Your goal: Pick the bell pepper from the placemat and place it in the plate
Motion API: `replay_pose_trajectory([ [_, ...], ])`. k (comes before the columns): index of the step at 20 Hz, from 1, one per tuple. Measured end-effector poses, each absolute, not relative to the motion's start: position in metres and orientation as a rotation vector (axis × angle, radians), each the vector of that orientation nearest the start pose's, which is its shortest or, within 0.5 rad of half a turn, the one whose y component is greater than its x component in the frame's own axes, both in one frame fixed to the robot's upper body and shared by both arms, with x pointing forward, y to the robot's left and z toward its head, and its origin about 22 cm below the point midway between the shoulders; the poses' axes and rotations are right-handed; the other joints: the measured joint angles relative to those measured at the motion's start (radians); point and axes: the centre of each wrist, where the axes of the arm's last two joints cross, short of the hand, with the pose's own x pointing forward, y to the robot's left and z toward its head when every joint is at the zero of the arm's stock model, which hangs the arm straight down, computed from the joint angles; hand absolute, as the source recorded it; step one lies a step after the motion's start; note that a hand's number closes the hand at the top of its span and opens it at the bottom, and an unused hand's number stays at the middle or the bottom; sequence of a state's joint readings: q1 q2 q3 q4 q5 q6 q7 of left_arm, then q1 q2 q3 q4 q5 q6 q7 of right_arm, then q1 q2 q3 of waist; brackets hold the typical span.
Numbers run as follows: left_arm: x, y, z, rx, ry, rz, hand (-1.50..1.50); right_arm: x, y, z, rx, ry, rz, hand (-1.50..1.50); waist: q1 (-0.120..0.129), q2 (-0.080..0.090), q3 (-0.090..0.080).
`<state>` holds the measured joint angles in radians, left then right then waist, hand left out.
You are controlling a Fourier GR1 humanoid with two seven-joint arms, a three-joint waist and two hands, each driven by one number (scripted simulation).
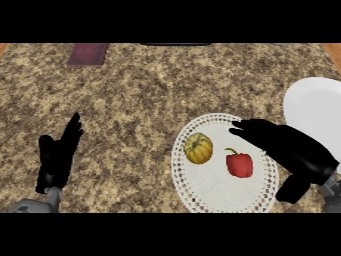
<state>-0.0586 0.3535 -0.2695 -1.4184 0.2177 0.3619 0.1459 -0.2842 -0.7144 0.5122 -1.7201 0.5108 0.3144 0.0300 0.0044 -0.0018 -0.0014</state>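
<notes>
Bell pepper (239, 164): red, lying on the white lace placemat (202, 192), on its right half; not yet gripped.
Squash (199, 148): a small yellow one is seen on the same placemat, just left of the pepper and apart from it.
Placemat position: near the table's (143, 95) front edge, right of centre.
Plate (324, 120): white, set at the table's right edge, just beside the placemat and partly hidden by the right forearm.
Right hand (287, 147): held over the placemat's right rim, fingers stretched out and relaxed, thumb hanging down; nothing is held. It is close beside the pepper, though contact cannot be told.
Left hand (58, 155): resting open near the front left of the table, fingers up.
Step in hand: judged to be the approach to the pepper.
How it is done well: the hand should be lowered over the pepper's body, not its stem, with the thumb and fingers brought to opposite sides; the squash should be left untouched and the mat not dragged.
</notes>
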Motion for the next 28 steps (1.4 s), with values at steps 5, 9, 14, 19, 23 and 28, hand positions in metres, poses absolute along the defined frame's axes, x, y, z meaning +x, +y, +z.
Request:
replay_pose_trajectory([
  [5, 0.250, 0.247, -0.011, 0.244, -1.293, -0.033, 0.00, 0.264, -0.216, 0.091, -0.445, -1.291, 1.676, -1.50, -0.001, 0.001, 0.001],
  [9, 0.250, 0.250, -0.008, 0.239, -1.292, -0.033, 0.00, 0.274, -0.209, 0.086, -0.453, -1.248, 1.682, -1.50, 0.000, 0.001, 0.001],
  [14, 0.244, 0.252, -0.014, 0.246, -1.284, -0.030, 0.00, 0.271, -0.211, 0.074, -0.442, -1.226, 1.707, -1.50, -0.002, 0.001, 0.001],
  [19, 0.246, 0.251, -0.013, 0.248, -1.282, -0.034, 0.00, 0.272, -0.204, 0.067, -0.439, -1.205, 1.716, -1.50, -0.002, 0.001, 0.001],
  [23, 0.251, 0.245, -0.010, 0.245, -1.285, -0.036, 0.00, 0.271, -0.200, 0.059, -0.429, -1.197, 1.719, -1.50, -0.003, 0.002, 0.001],
  [28, 0.244, 0.245, -0.013, 0.245, -1.289, -0.027, 0.00, 0.274, -0.206, 0.045, -0.431, -1.179, 1.724, -1.50, -0.002, 0.002, 0.001],
])
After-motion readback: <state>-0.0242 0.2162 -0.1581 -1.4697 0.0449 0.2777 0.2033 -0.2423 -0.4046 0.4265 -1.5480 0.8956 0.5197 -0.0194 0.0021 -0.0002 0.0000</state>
